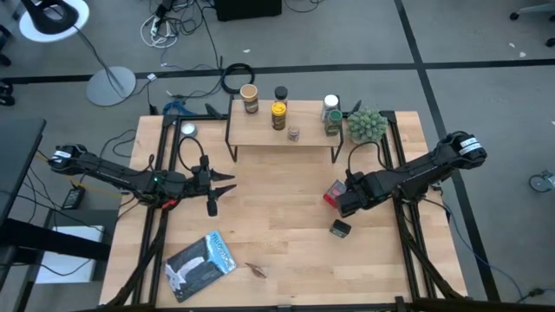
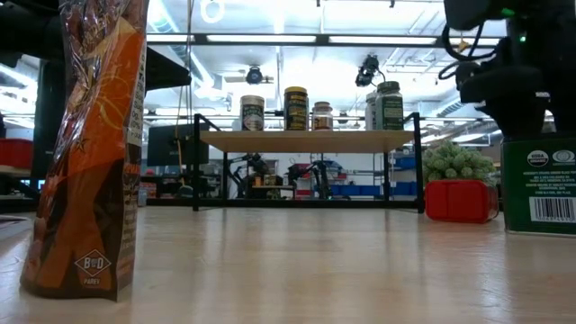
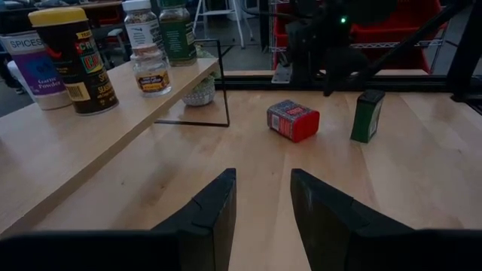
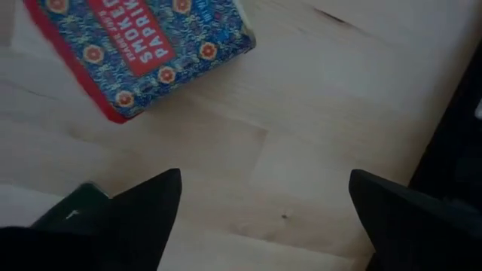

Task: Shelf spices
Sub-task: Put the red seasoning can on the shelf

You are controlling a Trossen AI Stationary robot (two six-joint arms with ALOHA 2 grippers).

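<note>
The shelf (image 1: 269, 132) stands at the table's far side and carries several spice jars, among them a tan-lidded jar (image 1: 250, 98), a yellow jar (image 1: 278, 115) and a white-capped bottle (image 1: 330, 105). A red tin (image 1: 332, 192) lies on its side on the table at the right. A green tin (image 1: 340, 229) stands nearer the near edge. My right gripper (image 4: 263, 207) is open, pointing down beside the red tin (image 4: 151, 45), touching nothing. My left gripper (image 3: 263, 199) is open and hovers left of the table's middle (image 1: 227, 184), facing both tins.
A potted plant (image 1: 367, 126) sits at the shelf's right end. A blue-white flat packet (image 1: 201, 260) lies near the near left corner, with an upright orange-brown pouch (image 1: 256, 270) beside it. Bare wood spreads between the two grippers.
</note>
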